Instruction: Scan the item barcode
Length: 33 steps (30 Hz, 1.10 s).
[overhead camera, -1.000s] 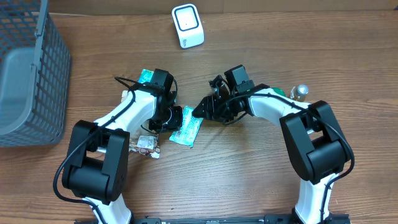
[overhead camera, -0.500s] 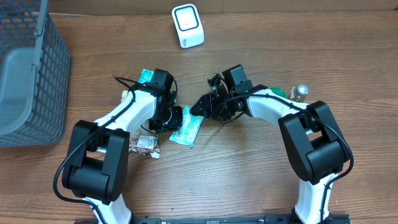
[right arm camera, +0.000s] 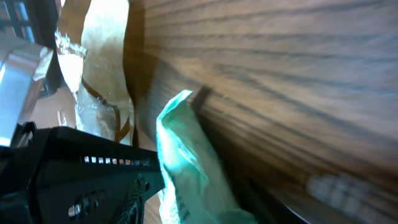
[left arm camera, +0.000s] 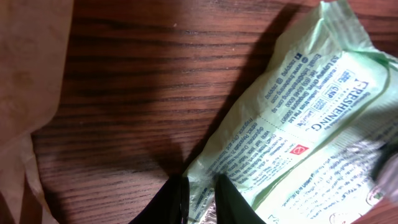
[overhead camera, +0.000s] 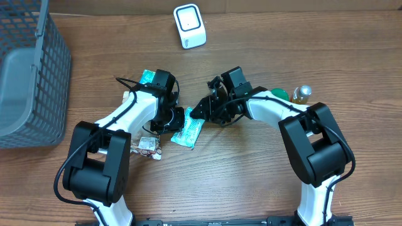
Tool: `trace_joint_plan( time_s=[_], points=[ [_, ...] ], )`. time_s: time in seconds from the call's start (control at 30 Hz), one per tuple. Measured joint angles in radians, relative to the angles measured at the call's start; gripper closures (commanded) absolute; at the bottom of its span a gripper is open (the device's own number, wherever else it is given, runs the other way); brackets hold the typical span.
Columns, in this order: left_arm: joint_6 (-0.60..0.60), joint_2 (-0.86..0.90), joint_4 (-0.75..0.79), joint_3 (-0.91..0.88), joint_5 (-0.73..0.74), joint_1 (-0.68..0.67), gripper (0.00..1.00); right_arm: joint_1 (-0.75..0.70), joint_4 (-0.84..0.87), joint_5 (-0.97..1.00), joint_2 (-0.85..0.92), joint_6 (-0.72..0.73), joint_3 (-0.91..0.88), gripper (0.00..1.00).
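Wood-grain surface (overhead camera: 239, 182), brown, seen from overhead; its back edge runs just behind the white scanner (overhead camera: 190, 26).

Left tool (overhead camera: 177, 119): fingers (left arm camera: 176, 198) slightly open at the near edge of the green packet (overhead camera: 189, 130). The packet lies flat on the wood at mid-surface, printed side up in the left wrist view (left arm camera: 298, 124).

Right tool (overhead camera: 200, 112): low at the packet's far end, just beside it. Its jaws are part open and closing; cannot tell whether it touches the packet (right arm camera: 183, 155).

Near the left arm: a second teal packet (overhead camera: 148, 76) behind it and a small crinkled wrapper (overhead camera: 149, 147) in front. By the right arm: a small bottle with a silver cap (overhead camera: 303, 93).

Open room: bare wood between packet and scanner, and a broad bare stretch in front between the two arm bases.

Containers: grey mesh basket (overhead camera: 53, 69) at the left edge, well apart from the packet; a grey shape (overhead camera: 16, 75) sits inside, kind not discernible.
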Motion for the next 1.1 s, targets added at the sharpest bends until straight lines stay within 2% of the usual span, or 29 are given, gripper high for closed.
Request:
trace_joint_plan(
  time_s=[0.4,0.63,0.8,0.93,1.0,1.1],
  points=[
    [0.000,0.002,0.002,-0.002,-0.001,0.001,0.80,0.011,0.018,0.017,0.000,0.005,0.000,0.82],
    [0.000,0.004,0.006,-0.003,-0.001,0.001,0.96,0.011,0.017,0.015,0.000,0.003,0.000,0.86],
    [0.000,0.009,-0.010,-0.005,-0.001,0.001,0.96,0.013,0.017,0.008,0.000,-0.025,0.000,0.87],
    [0.000,-0.010,-0.043,-0.005,0.000,0.001,0.96,0.013,0.018,0.005,0.000,-0.039,0.000,0.92],
    [0.000,-0.047,-0.059,-0.004,0.005,0.001,0.96,0.013,0.020,0.000,0.000,-0.043,0.000,0.96],
    [0.000,-0.140,-0.090,0.013,0.008,0.002,0.94,0.013,0.018,-0.012,0.000,-0.065,0.000,0.96]
  ],
)
